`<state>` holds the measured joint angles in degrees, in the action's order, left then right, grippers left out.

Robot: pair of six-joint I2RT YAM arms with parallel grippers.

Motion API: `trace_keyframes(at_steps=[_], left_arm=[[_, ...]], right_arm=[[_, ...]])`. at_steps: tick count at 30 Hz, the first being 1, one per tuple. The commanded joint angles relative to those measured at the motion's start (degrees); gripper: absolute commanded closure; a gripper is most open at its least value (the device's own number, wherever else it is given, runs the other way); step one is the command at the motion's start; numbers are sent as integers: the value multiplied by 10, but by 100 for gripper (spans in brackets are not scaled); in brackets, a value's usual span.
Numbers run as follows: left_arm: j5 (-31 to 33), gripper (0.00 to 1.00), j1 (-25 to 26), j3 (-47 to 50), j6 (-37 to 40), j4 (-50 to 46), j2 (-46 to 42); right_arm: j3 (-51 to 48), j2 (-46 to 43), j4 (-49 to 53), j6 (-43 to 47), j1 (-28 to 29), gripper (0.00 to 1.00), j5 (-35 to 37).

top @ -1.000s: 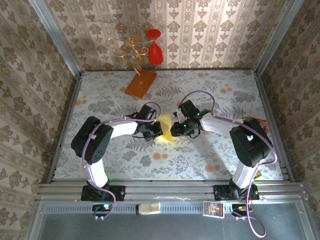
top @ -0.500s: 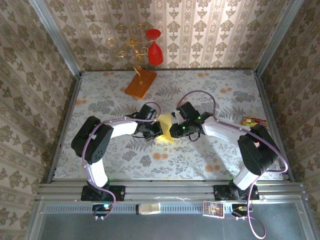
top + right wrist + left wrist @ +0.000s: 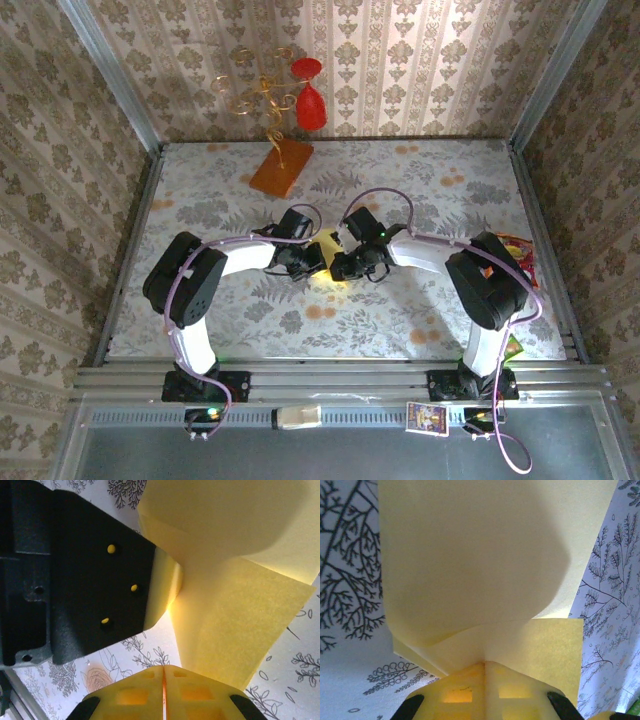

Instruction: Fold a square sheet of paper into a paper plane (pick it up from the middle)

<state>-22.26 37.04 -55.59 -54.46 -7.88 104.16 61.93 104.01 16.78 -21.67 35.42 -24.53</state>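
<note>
Top cam: both arms meet mid-bench [image 3: 420,190], the square sheet of paper [image 3: 326,241] between them. Left wrist cam – we see the left gripper [image 3: 484,672] pressed together, pinching the sheet's folded layers. Right wrist cam – right gripper [image 3: 163,676] nearly closed just beside the sheet's edge; can't tell if it's got paper.

Floral-patterned table [image 3: 420,310], orange-brown slab [image 3: 281,167] near its far edge, colourful packet [image 3: 520,247], perhaps a wrapper, at right edge
</note>
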Motion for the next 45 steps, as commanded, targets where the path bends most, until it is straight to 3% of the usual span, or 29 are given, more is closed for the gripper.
trace_keyframes(at_steps=[1, 38, 45], left_arm=[[6, 93, -3, -4, 0, -17, 12], [12, 94, -9, -4, 5, -29, 16], [-13, 91, -10, -5, 35, 31, -7]], right_arm=[[21, 17, 17, -3, 4, 89, -12], [35, 69, 73, 20, 6, 89, 43], [27, 71, 85, 23, 2, 90, 47]])
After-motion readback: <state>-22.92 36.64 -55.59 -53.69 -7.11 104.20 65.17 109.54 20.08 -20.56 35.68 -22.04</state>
